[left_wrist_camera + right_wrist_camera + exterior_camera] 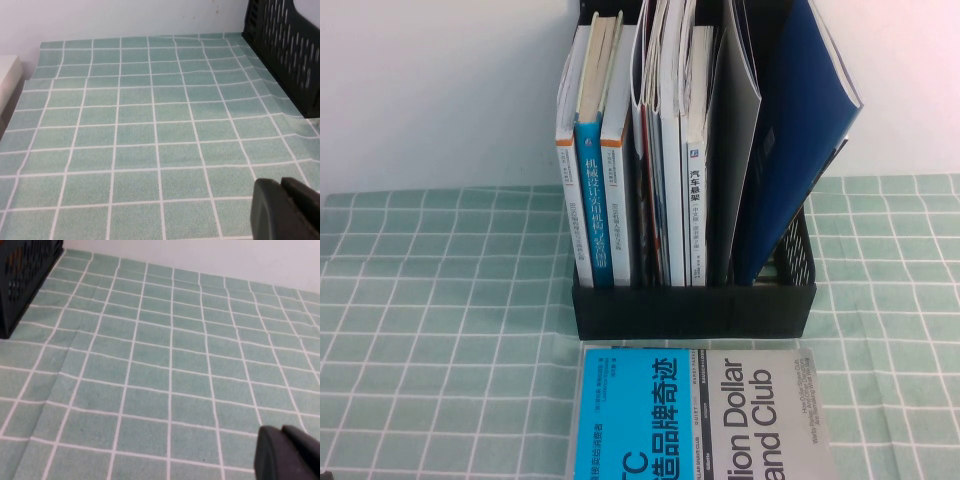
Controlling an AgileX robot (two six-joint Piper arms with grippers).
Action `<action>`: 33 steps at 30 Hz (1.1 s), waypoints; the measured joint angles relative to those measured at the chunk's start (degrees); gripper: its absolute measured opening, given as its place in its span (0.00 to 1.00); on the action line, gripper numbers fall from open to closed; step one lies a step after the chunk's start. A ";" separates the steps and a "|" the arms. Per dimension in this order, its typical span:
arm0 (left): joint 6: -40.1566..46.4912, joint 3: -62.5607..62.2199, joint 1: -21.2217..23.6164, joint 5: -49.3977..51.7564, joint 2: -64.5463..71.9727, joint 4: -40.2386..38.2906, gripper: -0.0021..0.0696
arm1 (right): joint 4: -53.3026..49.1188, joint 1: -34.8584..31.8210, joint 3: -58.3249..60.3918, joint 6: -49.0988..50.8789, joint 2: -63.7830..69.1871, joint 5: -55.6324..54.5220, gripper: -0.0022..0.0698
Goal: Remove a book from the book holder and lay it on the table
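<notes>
The book [700, 415], its cover half cyan and half grey, lies flat on the green checked table [440, 300] just in front of the black book holder [690, 310]. Neither arm appears in the high view. In the left wrist view my left gripper [281, 187] hovers shut over bare cloth, with the book holder's mesh side [285, 45] off at the far edge. My right gripper [282, 432] is likewise shut above bare cloth, and the book holder [25, 275] shows in a far corner of the right wrist view. Neither gripper holds anything.
Several books and magazines stand upright in the holder, among them a blue-spined book [595, 200] and a leaning dark navy booklet [800, 130]. A white wall runs behind the table. A white block [7, 75] sits beyond the cloth's edge. The cloth shows a crease [60, 375].
</notes>
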 joint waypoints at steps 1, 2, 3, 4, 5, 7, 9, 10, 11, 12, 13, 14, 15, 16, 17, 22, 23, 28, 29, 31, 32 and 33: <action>0.00 0.00 0.00 0.00 0.00 0.00 0.03 | 0.00 -0.21 0.00 0.00 0.00 0.08 0.03; 0.00 0.00 0.00 0.00 0.00 0.00 0.03 | 0.00 -0.72 0.00 0.00 0.00 0.08 0.03; 0.00 0.00 0.00 0.00 0.00 0.00 0.03 | 0.00 -1.02 0.00 0.00 0.00 0.08 0.03; 0.00 0.00 0.00 0.00 0.00 0.00 0.03 | 0.00 -1.36 0.00 0.00 0.00 0.08 0.03; 0.00 0.00 0.00 0.00 0.00 0.00 0.03 | 0.00 -1.70 0.00 -0.24 0.00 0.08 0.03; 0.00 0.00 0.00 0.00 0.00 0.00 0.03 | 0.00 -1.99 0.00 -0.73 0.00 0.08 0.03; 0.00 0.00 0.00 0.00 0.00 0.00 0.03 | 0.00 -2.25 0.00 -1.55 0.00 0.08 0.03; 0.00 0.00 0.00 0.00 0.00 0.00 0.03 | 0.00 -2.36 0.00 -2.29 0.00 0.08 0.03; 0.00 0.00 0.00 0.00 0.00 0.00 0.03 | 0.00 -2.45 0.00 -2.95 0.00 0.08 0.03; 0.00 0.00 0.00 0.00 0.00 0.00 0.03 | 0.00 -2.61 0.00 -3.33 0.00 0.08 0.03; 0.00 0.00 0.00 0.00 0.00 0.00 0.03 | 0.00 -2.73 0.00 -3.93 0.00 0.08 0.03; -0.17 0.00 0.00 0.00 0.00 0.00 0.03 | -0.04 -3.02 0.00 -4.51 0.00 0.08 0.03; -0.17 0.00 0.00 0.00 0.00 0.00 0.03 | -0.04 -3.30 0.00 -4.92 0.00 0.08 0.03; -0.17 0.00 0.00 0.00 0.00 0.00 0.03 | -0.04 -3.55 0.00 -5.30 0.00 0.08 0.03; -0.17 0.00 0.00 0.00 0.00 0.00 0.03 | -0.04 -3.83 0.00 -5.40 0.00 0.08 0.03; -0.17 0.00 0.00 0.00 0.00 0.00 0.03 | -0.04 -4.56 0.00 -6.01 0.00 0.08 0.03; -0.17 0.00 0.00 0.00 0.00 0.00 0.03 | -0.04 -4.55 0.00 -6.14 0.00 0.08 0.03; -0.17 0.00 0.00 0.00 0.00 0.00 0.03 | -0.04 -4.55 0.00 -6.77 0.00 0.08 0.03; -0.17 0.00 0.00 0.00 0.00 0.00 0.03 | 0.09 -4.55 0.00 -6.77 0.00 0.08 0.03; -0.17 0.00 0.00 0.00 0.00 0.00 0.03 | 0.53 -4.55 0.00 -6.77 0.00 0.08 0.03; -0.17 0.00 0.00 0.00 0.00 0.00 0.03 | 0.80 -4.55 0.00 -6.77 0.00 0.08 0.03; -0.17 0.00 0.00 0.00 0.00 0.00 0.03 | 0.95 -4.55 0.00 -6.77 0.00 0.08 0.03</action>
